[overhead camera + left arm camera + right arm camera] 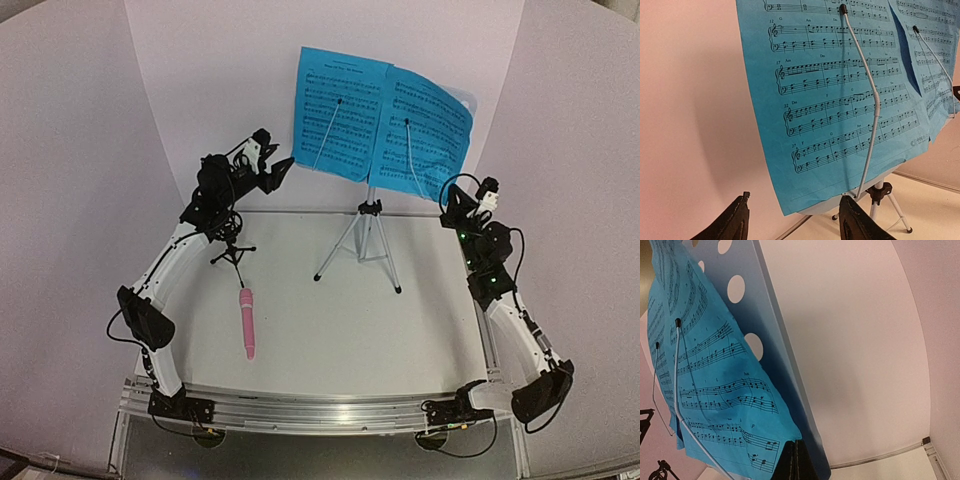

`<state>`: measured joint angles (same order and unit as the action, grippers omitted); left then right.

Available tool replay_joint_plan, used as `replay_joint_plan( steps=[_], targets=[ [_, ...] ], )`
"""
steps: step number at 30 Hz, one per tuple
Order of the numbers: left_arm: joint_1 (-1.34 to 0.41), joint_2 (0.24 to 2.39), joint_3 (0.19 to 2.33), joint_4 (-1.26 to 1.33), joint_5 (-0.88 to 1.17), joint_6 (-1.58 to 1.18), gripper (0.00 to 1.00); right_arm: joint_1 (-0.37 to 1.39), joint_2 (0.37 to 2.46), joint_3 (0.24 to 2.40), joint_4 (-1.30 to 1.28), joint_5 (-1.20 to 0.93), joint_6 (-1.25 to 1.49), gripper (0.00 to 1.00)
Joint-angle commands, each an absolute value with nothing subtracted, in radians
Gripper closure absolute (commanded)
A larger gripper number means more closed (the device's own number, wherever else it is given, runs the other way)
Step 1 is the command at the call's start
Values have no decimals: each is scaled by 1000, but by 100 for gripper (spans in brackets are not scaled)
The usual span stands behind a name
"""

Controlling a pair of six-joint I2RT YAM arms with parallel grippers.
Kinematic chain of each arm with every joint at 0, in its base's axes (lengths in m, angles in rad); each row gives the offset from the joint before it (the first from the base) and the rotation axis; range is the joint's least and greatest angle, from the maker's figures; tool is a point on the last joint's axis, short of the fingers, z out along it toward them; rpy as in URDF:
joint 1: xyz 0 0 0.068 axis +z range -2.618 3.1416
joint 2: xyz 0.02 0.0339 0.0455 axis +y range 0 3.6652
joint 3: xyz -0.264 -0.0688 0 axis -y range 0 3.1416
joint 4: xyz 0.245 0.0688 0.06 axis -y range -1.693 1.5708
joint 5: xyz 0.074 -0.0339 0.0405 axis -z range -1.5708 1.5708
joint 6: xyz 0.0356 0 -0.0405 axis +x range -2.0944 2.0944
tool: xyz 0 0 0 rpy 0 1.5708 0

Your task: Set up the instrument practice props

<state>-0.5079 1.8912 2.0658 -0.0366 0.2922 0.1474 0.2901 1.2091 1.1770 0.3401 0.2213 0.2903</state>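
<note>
Music stand (371, 212) top hidden behind pages (340, 110), right gripper (795, 462) cropped

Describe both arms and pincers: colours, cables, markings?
The left arm and right arm have white curved links, bulky black joint housings and black bases on a silver rail. Thin black cables loop loose beside each. The right arm shows small green lights. The left pincer and right pincer have black wedge-shaped fingers. No sleeves or readable markings visible.
</note>
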Motion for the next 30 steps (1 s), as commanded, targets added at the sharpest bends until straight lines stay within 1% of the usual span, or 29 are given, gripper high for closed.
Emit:
replay_joint_plan(
  steps=[1, 5, 9, 11, 14, 17, 20, 26, 28, 30],
  targets=[
    [-508, 1859, 2053, -39, 296, 132, 39, 285, 1205, 1177, 366, 244, 297, 100],
    [-508, 1855, 2046, -42, 304, 135, 39, 285, 1188, 1172, 367, 258, 287, 100],
    [-506, 1853, 2044, -47, 305, 137, 39, 285, 1182, 1175, 367, 254, 281, 94],
    [-506, 1851, 2042, -51, 307, 137, 39, 284, 1180, 1175, 366, 254, 281, 88],
    [-506, 1842, 2035, -56, 307, 139, 39, 285, 1163, 1171, 367, 265, 276, 76],
    [-500, 1829, 2030, -70, 313, 139, 38, 285, 1133, 1166, 366, 274, 264, 67],
    [-492, 1809, 2019, -81, 328, 144, 37, 285, 1101, 1164, 364, 283, 250, 63],
    [-485, 1759, 1988, -112, 342, 161, 37, 284, 1057, 1172, 322, 239, 256, 59],
    [-481, 1730, 1968, -128, 340, 174, 36, 285, 1055, 1201, 262, 199, 272, 45],
    [-471, 1688, 1928, -142, 339, 180, 36, 284, 1058, 1238, 183, 138, 295, 27]
  ],
)
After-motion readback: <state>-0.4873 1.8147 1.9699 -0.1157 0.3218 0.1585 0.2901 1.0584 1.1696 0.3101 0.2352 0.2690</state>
